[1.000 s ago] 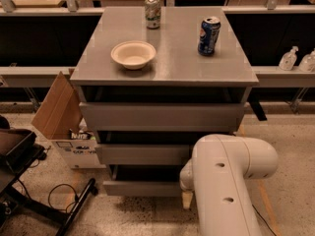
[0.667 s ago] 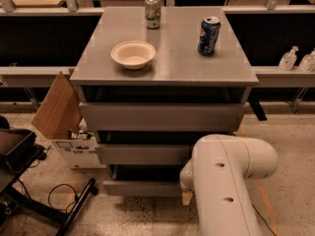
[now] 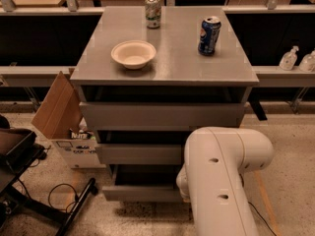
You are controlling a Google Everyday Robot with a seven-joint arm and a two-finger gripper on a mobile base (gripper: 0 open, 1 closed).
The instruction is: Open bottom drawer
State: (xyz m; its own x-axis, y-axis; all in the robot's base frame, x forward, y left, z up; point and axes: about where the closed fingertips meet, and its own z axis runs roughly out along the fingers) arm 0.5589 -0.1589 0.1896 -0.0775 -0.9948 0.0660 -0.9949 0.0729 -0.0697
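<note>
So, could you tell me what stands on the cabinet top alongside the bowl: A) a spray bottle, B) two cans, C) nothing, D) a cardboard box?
B: a green-white can and a blue Pepsi can stand there; the hand is hidden behind the white arm, by the bottom drawer.

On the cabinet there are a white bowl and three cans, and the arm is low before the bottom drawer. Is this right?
No, two cans: the camera view shows a pale can and a blue can. The rest holds; the arm hides the gripper near the bottom drawer.
</note>
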